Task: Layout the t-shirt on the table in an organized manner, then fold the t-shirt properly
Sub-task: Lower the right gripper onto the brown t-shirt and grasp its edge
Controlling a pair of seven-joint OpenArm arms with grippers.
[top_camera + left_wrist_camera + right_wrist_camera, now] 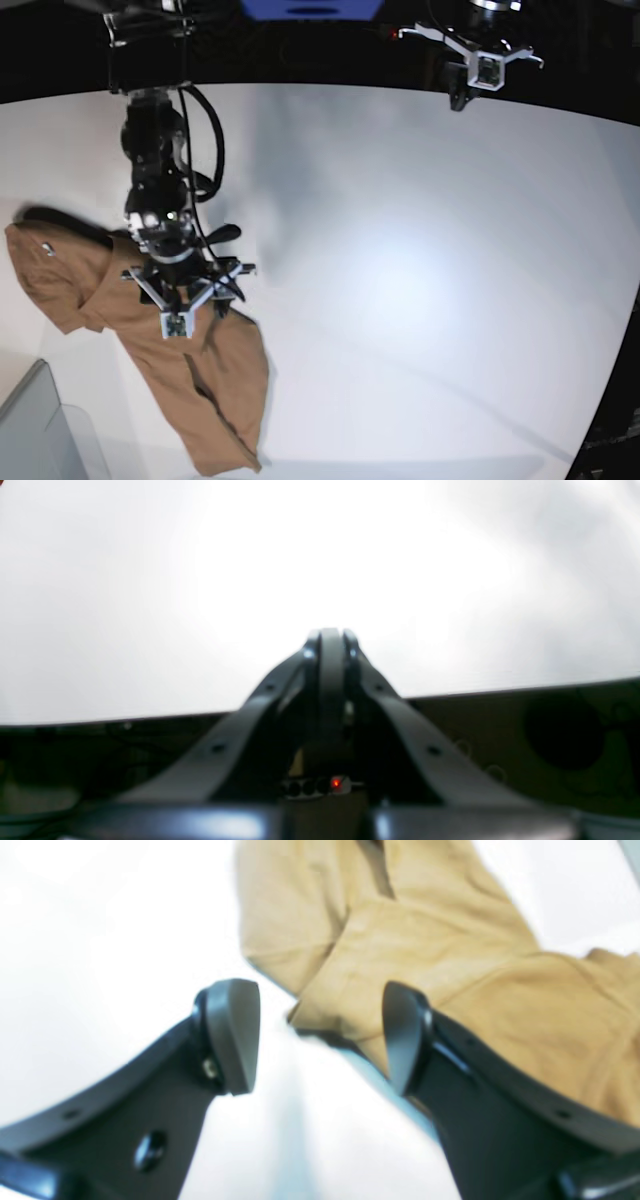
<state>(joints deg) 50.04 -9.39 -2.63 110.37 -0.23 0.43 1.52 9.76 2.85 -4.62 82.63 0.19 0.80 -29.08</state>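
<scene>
The brown t-shirt (150, 340) lies crumpled in a long diagonal strip at the left of the white table (420, 260). Its upper part (55, 275) spreads out to the left. My right gripper (228, 292) hangs just over the strip's middle. In the right wrist view this gripper (320, 1040) is open, and a folded edge of the t-shirt (425, 955) lies on the table (75, 940) beyond its fingertips, with nothing held. My left gripper (460, 97) is at the far right, away from the shirt. In its wrist view it (330, 637) is shut and empty over bare table (150, 580).
A clear grey bin (35, 430) stands at the near left corner, just below the shirt. The table's curved edge (560, 455) runs along the bottom right, and its edge (500, 692) also shows under the left gripper. The right arm's cables (205, 130) hang above the shirt.
</scene>
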